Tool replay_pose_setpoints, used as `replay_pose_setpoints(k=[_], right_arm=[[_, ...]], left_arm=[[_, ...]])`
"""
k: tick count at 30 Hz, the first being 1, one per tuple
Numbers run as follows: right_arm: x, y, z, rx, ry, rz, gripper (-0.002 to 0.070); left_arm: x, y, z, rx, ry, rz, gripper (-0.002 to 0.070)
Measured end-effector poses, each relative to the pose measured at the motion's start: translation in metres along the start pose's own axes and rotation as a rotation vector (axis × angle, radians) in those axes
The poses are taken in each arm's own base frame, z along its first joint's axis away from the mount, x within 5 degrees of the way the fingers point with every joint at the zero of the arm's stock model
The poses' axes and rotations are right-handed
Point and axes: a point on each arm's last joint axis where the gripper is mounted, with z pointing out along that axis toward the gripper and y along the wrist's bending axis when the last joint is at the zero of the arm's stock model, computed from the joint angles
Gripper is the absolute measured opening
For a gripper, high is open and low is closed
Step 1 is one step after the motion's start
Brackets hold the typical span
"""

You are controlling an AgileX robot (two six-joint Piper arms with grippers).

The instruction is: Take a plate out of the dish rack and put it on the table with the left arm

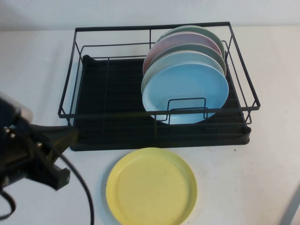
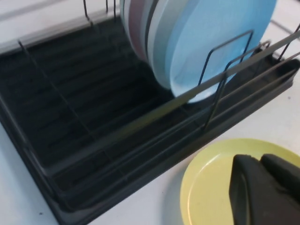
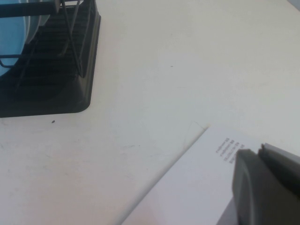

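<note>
Left end effector (image 1: 56,154) near the plate (image 1: 151,186), seemingly empty — right end effector (image 3: 267,187) cropped, grip unreadable.

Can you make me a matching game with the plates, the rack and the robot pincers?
Things:
1. yellow plate
2. blue plate
3. rack
4. left pincer

Places or states:
A. stands on edge inside the rack, nearest the front
B. lies flat on the table, in front of the rack
C. hangs well above the table, near the yellow plate
D. black, holds the standing plates

The right pincer hangs over the table by a white sheet.

Pairs: 1-B, 2-A, 3-D, 4-C
</note>
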Motion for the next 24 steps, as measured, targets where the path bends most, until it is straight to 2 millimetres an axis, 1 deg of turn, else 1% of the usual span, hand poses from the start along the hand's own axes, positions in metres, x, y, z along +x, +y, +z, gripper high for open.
replay_pose_setpoints(k=[2, 6, 9, 13, 18, 20, 24], right_arm=[[0.0, 0.0, 0.0, 0.0, 0.0, 0.0, -0.002], [0.0, 0.0, 0.0, 0.0, 0.0, 0.0, -0.002], [0.0, 0.0, 0.0, 0.0, 0.0, 0.0, -0.002], [0.0, 0.0, 0.0, 0.0, 0.0, 0.0, -0.002], [0.0, 0.0, 0.0, 0.0, 0.0, 0.0, -0.002], [0.0, 0.0, 0.0, 0.0, 0.0, 0.0, -0.002], [0.0, 0.0, 0.0, 0.0, 0.0, 0.0, -0.002]], left_arm=[[-0.003, -0.008, -0.023, -0.02, -0.031, 0.031, 0.0002], [-0.001, -0.024, -0.06, -0.043, -0.048, 0.071, 0.0002], [0.009, -0.035, -0.078, -0.017, -0.009, 0.087, 0.0001], [0.025, -0.052, -0.092, 0.082, 0.1, 0.098, 0.0], [0.044, -0.067, -0.103, 0.239, 0.282, 0.107, 0.0], [0.047, -0.07, -0.105, 0.27, 0.318, 0.101, 0.0], [0.049, -0.07, -0.106, 0.27, 0.336, 0.109, 0.0]])
